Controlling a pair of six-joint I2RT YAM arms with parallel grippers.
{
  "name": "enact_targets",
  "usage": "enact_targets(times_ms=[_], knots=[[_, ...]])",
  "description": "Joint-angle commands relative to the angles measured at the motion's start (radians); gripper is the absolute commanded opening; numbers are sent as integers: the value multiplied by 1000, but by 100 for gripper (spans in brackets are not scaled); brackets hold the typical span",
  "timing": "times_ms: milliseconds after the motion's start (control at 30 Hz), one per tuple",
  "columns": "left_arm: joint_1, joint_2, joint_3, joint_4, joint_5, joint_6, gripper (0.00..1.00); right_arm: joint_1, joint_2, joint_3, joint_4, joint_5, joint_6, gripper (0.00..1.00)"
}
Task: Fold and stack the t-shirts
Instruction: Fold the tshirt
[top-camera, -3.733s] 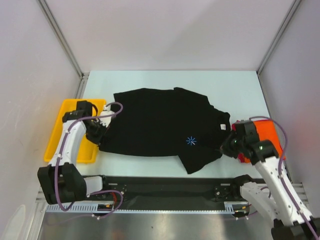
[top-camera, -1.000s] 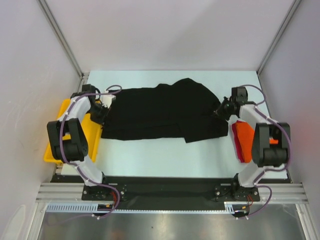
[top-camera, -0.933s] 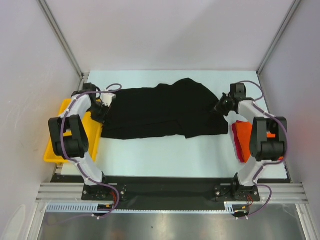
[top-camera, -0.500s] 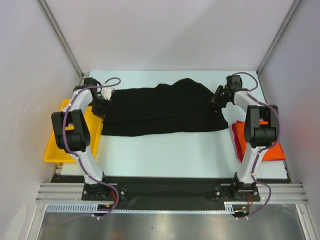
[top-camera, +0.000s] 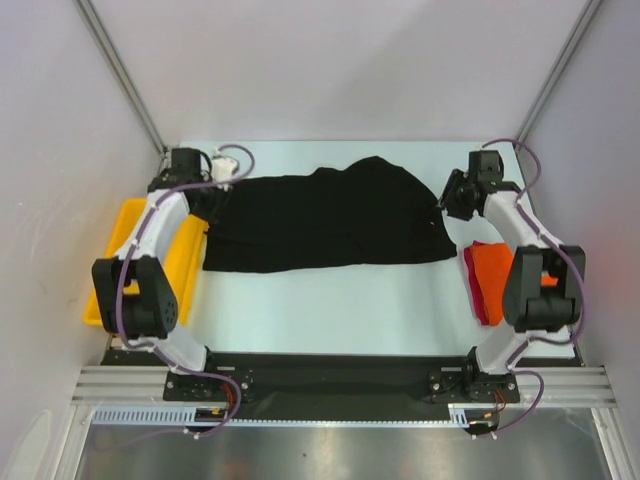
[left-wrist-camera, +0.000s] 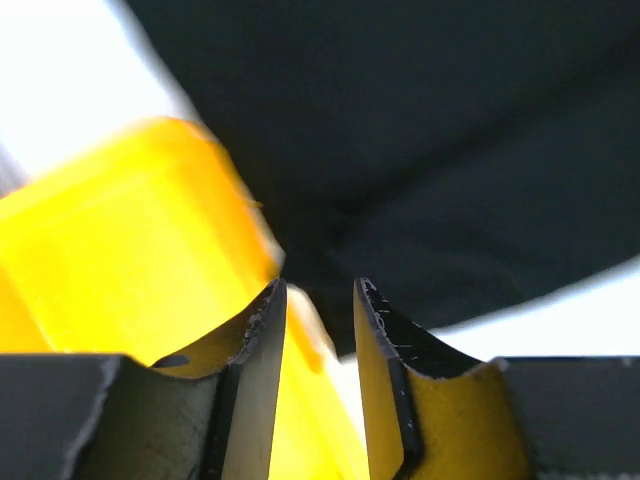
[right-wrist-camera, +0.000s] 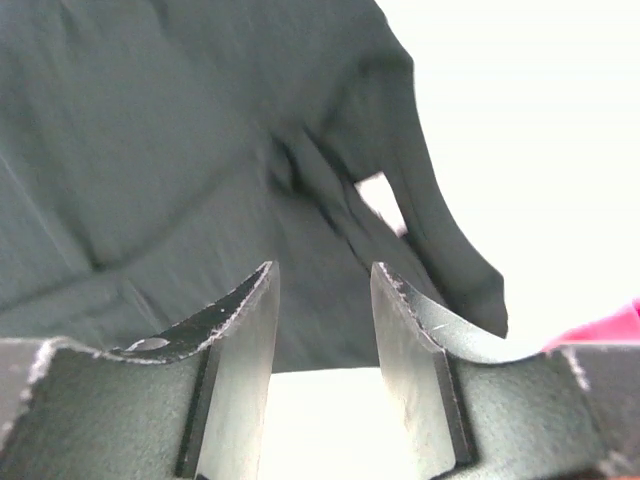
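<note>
Trouble on your left: the yellow tray (top-camera: 128, 240) sits just beside the black t-shirt (top-camera: 320, 222) where your left gripper (left-wrist-camera: 320, 292) hangs, slightly parted, empty. The shirt lies folded across the table's (top-camera: 330, 300) far half; your right gripper (right-wrist-camera: 322, 272), also parted and empty, hangs over its right edge, orange-red t-shirts (top-camera: 488, 268) just beside

Matt black cloth t-shirt (top-camera: 320, 220) beside a glossy yellow plastic tray (top-camera: 190, 265).
</note>
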Motion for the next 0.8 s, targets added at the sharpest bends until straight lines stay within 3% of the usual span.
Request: enact_targets(times_ms=[0,67,233,533,567,600,667,700,767], knots=[[-74,-120,-171,-30,29,210,38,25,-130,-136,-79,83,-19,47],[-79,-144,-256,-16,-30,266,41,53,-160,-177,-79,112,-7,47],[-81,-129,-358,102,-166,378,62,79,-103,-231,-36,117,52,48],[-116,-6,-442,214,-218,409,64,74,18,-237,-24,191,62,47],[-119,0,-453,223,-221,407,61,74,26,-234,-23,192,65,45],[-119,4,-459,243,-226,404,51,74,29,-231,-24,189,67,35],[-119,12,-473,253,-236,397,36,76,29,-236,-50,184,69,27],[-118,11,-476,254,-236,394,19,77,23,-242,-62,183,69,16],[-119,-14,-498,257,-227,389,0,76,-12,-265,-95,186,69,5]])
